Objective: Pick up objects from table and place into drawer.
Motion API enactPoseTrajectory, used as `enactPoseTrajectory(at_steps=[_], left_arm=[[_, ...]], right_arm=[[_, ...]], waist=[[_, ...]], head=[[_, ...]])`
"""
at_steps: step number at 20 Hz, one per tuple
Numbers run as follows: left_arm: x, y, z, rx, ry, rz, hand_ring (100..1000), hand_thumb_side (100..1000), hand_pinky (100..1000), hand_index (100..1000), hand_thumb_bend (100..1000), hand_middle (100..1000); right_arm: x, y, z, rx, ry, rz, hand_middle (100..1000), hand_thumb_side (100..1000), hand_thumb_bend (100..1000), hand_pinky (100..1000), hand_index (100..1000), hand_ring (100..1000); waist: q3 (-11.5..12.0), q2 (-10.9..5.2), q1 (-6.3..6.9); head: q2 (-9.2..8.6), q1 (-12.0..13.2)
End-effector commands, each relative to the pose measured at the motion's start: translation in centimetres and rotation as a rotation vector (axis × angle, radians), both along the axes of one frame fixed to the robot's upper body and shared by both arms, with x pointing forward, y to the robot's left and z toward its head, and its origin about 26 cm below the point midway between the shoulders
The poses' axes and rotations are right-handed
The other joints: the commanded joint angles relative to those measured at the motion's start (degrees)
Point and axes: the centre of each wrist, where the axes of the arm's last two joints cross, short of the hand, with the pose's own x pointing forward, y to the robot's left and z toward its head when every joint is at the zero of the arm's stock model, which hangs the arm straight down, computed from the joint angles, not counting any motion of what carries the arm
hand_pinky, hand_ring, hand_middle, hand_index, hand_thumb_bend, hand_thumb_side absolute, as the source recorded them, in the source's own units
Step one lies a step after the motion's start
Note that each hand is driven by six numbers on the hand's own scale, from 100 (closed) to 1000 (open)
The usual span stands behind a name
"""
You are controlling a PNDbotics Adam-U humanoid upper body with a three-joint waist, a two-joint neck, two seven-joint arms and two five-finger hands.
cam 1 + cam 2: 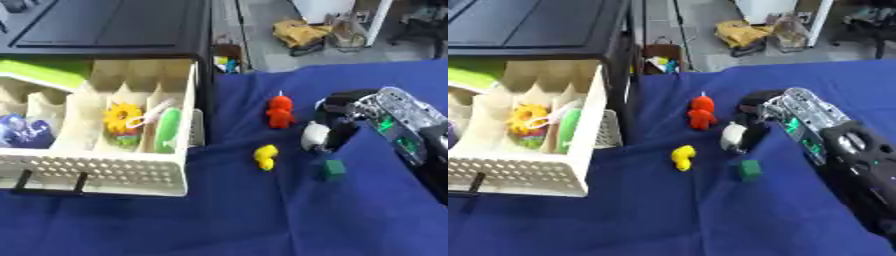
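On the blue cloth (262, 215), a white object (313, 136) sits at the tips of our right hand (363, 112), whose dark fingers (337, 131) curl down around it from the right; we judge the hand to be closing on it, though we cannot tell whether the thing is already pinched or only touched. What the white object is stays unclear: a small, rounded, pale shape, standing a little taller than wide. Just below it lies a green cube (333, 168), near but apart; to its left a yellow toy (266, 156), long axis running up and down the view; above and to the left a red figure (280, 112), upright, with a thin stalk on top. The yellow toy and the red figure lie to the left of the hand, between it and the drawer (105, 172), so any carry must travel leftward across the cloth. The drawer stands pulled out at the left, a cream tray with a perforated front and dividers, already holding a yellow flower (122, 116), a green piece (168, 129) and, in a compartment farther left, a blue thing (22, 131). Our right hand is the only one near; the left shows in neither view. We read no brand, label or writing anywhere.
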Motion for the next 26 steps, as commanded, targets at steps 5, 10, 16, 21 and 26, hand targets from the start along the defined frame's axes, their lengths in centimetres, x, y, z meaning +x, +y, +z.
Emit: enactPoseTrajectory(at_steps=[5,10,16,21,26], left_arm=[[-0.1,0.1,0.6,0.019,-0.019,-0.005,719,1000,486,820,394,730],[-0.1,0.1,0.6,0.02,-0.018,-0.005,720,1000,487,820,395,730],[-0.1,0.1,0.6,0.02,-0.019,-0.004,719,1000,486,820,396,730],[-0.1,0.2,0.7,0.021,-0.02,-0.003,719,1000,487,820,395,730],[-0.2,0.3,0.7,0.024,-0.021,-0.002,718,1000,487,819,395,729]], right_arm=[[-0.1,-0.3,1.1,0.007,-0.05,-0.003,509,506,419,683,700,778],[-0.2,-0.1,1.4,0.023,-0.07,0.007,497,525,381,675,686,770],[-0.5,0.1,2.0,0.043,-0.092,0.016,485,523,361,671,668,762],[-1.0,0.2,3.1,0.053,-0.123,0.031,477,526,361,669,662,758],[-2.1,0.6,5.2,0.071,-0.182,0.068,463,544,363,666,649,748]], waist=[[0.0,-1.22,-0.01],[-0.1,-1.23,0.0],[-0.1,-1.32,-0.02],[-0.2,-1.42,-0.15],[-0.2,-1.55,-0.29]], head=[[-0.93,-0.3],[-0.96,-0.3],[-1.02,-0.2],[-1.04,-0.2],[-0.94,-0.1]])
